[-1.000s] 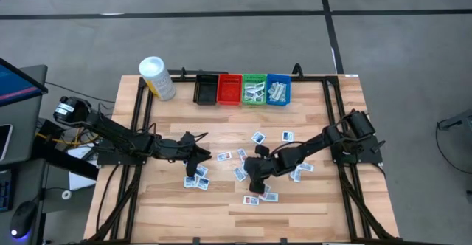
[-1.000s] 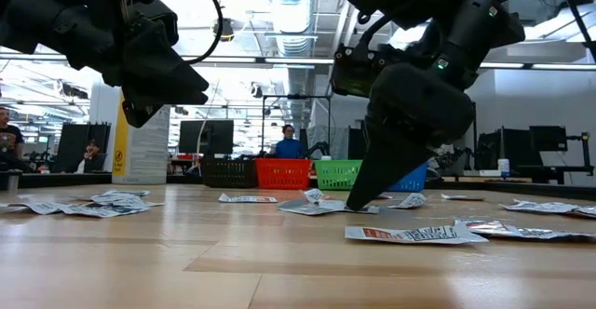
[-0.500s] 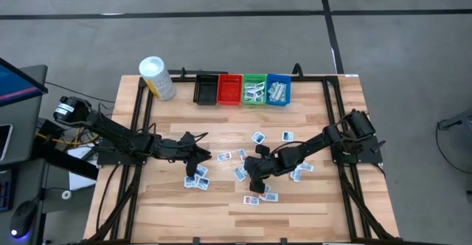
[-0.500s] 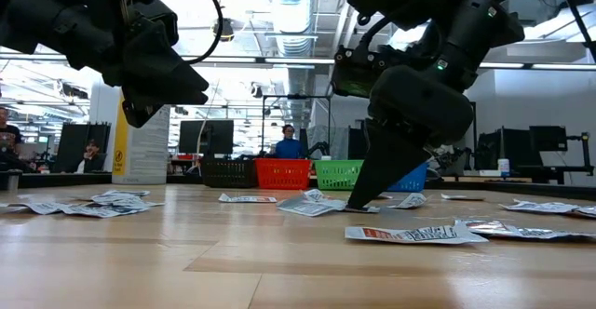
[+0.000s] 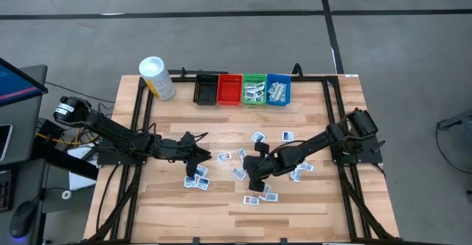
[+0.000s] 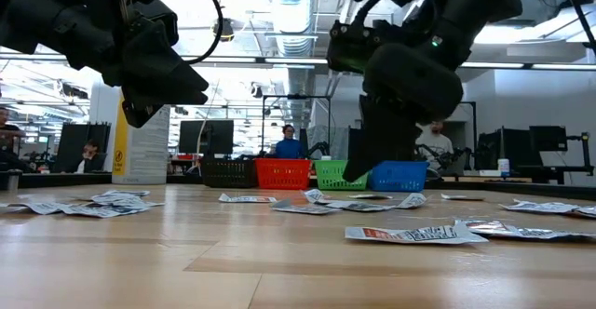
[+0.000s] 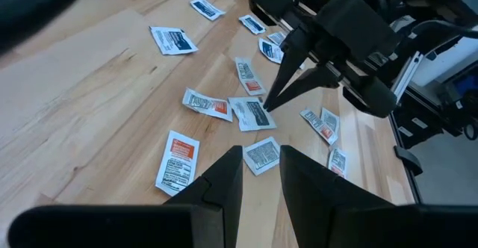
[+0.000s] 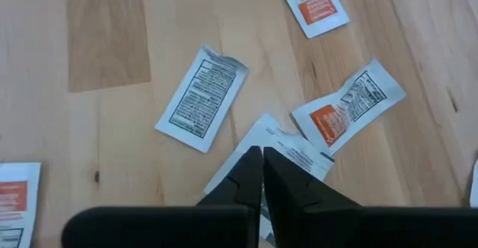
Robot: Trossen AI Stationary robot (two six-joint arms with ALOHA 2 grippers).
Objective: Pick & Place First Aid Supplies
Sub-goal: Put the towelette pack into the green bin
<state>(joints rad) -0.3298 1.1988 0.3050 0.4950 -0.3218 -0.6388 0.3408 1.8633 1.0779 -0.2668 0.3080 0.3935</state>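
On the wooden table [image 5: 310,201], the first aid supplies [image 5: 257,137] are scattered as small flat white packets across the middle and lower centre of the high view, with a further cluster at lower left of centre, beneath the left arm. More packets are seen inside the green bin [image 5: 254,90] and the blue bin [image 5: 279,90], which are lined up with the black bin [image 5: 206,90] and the red bin [image 5: 230,90] along the upper edge of the table. A white-capped yellow bottle [image 5: 156,77] is stood at the upper left corner.

The right gripper [image 5: 254,181] is placed over the packets at the centre of the high view. In the low view it [image 6: 358,171] is held clear of the tabletop, in front of the green and blue bins. Its fingers [image 8: 250,175] are clenched, tip against tip. Directly under the tips a white packet [image 8: 287,147] is seen, partly covered by them; whether its edge is pinched cannot be told. Just beside it lie a printed packet [image 8: 203,98] and one with an orange patch [image 8: 347,110].

The left gripper [image 5: 200,156] is held left of centre, above its own cluster of packets. Its fingers [image 7: 224,181] are parted, and nothing is gripped between them.
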